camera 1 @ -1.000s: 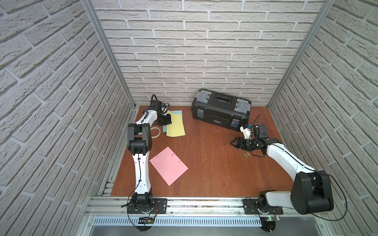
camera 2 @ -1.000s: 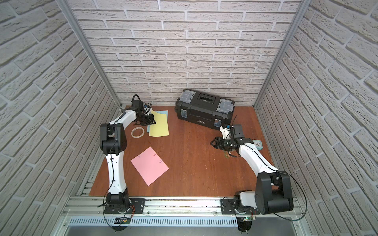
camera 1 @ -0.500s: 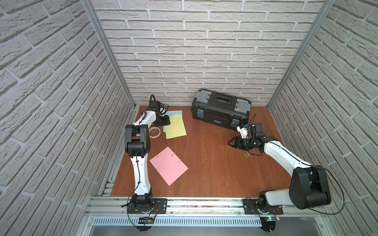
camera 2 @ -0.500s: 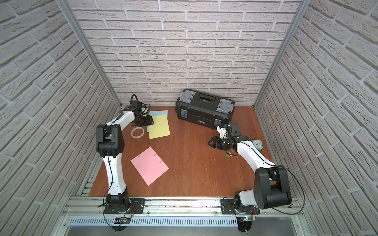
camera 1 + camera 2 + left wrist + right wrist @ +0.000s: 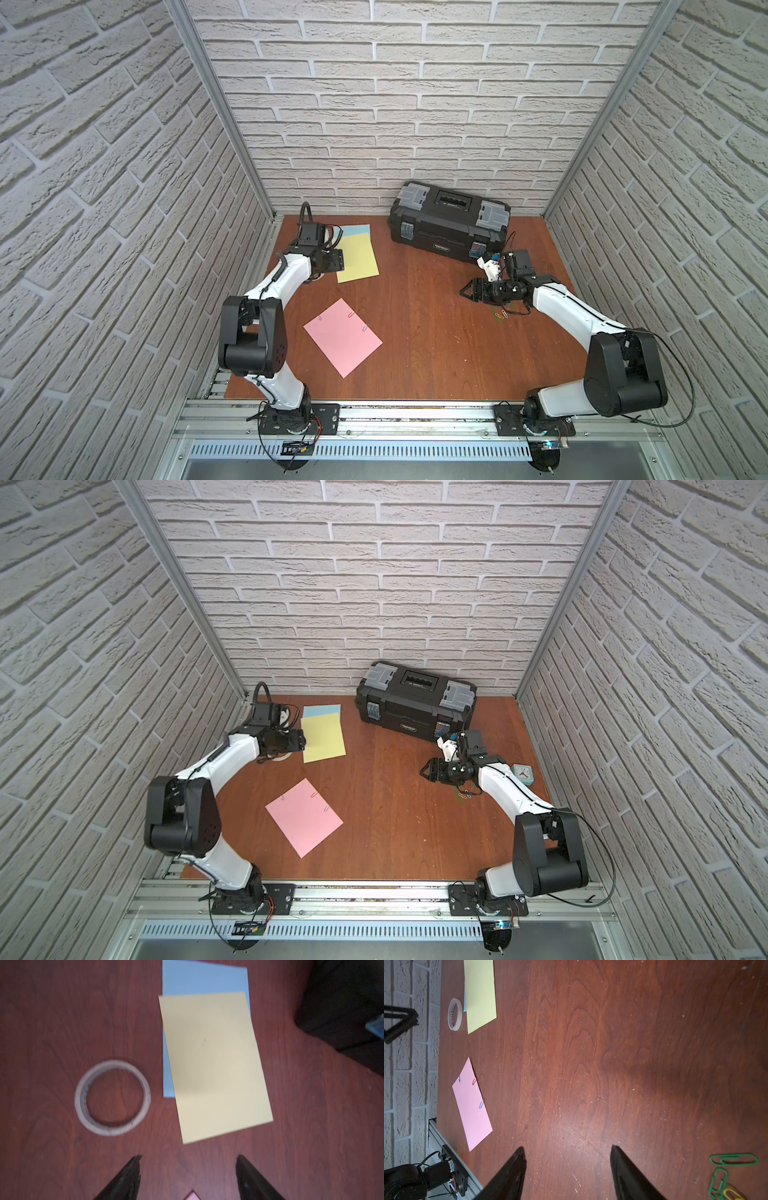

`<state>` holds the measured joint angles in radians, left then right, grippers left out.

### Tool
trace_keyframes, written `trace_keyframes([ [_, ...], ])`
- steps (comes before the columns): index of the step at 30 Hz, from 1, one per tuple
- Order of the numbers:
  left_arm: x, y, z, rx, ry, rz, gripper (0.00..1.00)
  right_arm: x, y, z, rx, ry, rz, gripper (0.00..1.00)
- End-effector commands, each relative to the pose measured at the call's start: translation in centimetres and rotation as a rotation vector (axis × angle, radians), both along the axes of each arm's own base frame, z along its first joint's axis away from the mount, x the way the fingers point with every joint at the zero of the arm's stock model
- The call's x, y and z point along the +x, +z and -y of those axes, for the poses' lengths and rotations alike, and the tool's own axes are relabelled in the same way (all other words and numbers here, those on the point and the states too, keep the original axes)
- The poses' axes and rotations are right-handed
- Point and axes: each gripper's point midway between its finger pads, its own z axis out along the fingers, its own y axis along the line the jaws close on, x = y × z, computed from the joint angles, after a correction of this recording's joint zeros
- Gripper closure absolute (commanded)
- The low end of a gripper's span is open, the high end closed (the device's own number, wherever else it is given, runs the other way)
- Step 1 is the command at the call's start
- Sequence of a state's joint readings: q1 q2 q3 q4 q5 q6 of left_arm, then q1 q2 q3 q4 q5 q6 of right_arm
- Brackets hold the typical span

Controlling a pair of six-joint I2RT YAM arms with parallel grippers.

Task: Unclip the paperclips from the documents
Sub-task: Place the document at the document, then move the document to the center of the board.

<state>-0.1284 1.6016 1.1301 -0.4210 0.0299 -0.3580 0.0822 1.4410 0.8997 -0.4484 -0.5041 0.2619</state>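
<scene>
1. Left tool (image 5: pixel 188 1159) is spread and empty, just short of the yellow sheet (image 5: pixel 214 1068), which overlaps the blue sheet (image 5: pixel 203 978). A tape roll (image 5: pixel 112 1097) lies beside them.
2. Right tool (image 5: pixel 566 1149) is spread and empty, with loose paperclips (image 5: pixel 719 1181) near it.
3. Pink sheet (image 5: pixel 343 336) lies at the table's front left with three clips (image 5: pixel 474 1081) on its edges.
4. Black toolbox (image 5: pixel 449 226) stands against the back wall.

Robot lab test cell for sure: fake brick panels (image 5: pixel 415 104) around a wooden tabletop (image 5: pixel 436 340), left arm (image 5: pixel 282 276) and right arm (image 5: pixel 569 309) bolted to an aluminium rail (image 5: pixel 415 415).
</scene>
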Motion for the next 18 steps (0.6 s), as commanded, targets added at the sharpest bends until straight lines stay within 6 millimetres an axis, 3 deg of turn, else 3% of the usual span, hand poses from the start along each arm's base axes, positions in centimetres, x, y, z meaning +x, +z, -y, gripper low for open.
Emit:
trace_keyframes([
  [1,-3.5,-1.2,0.2,-0.006,0.082,-0.025,0.26,0.9,1.0,-0.9,0.026,0.042,0.042,0.33],
  [6,-9.4,-3.1,0.3,-0.011,0.171,-0.103,0.21,1.3,0.7,-1.4,0.046,0.051,0.042,0.33],
  [8,-10.7,-3.4,0.3,-0.026,0.211,-0.111,0.21,1.4,0.6,-1.5,0.052,0.052,0.04,0.33],
  [18,-14.8,-6.1,-2.1,0.005,0.43,-0.228,0.15,1.3,0.3,-2.0,0.052,0.069,0.038,0.32],
])
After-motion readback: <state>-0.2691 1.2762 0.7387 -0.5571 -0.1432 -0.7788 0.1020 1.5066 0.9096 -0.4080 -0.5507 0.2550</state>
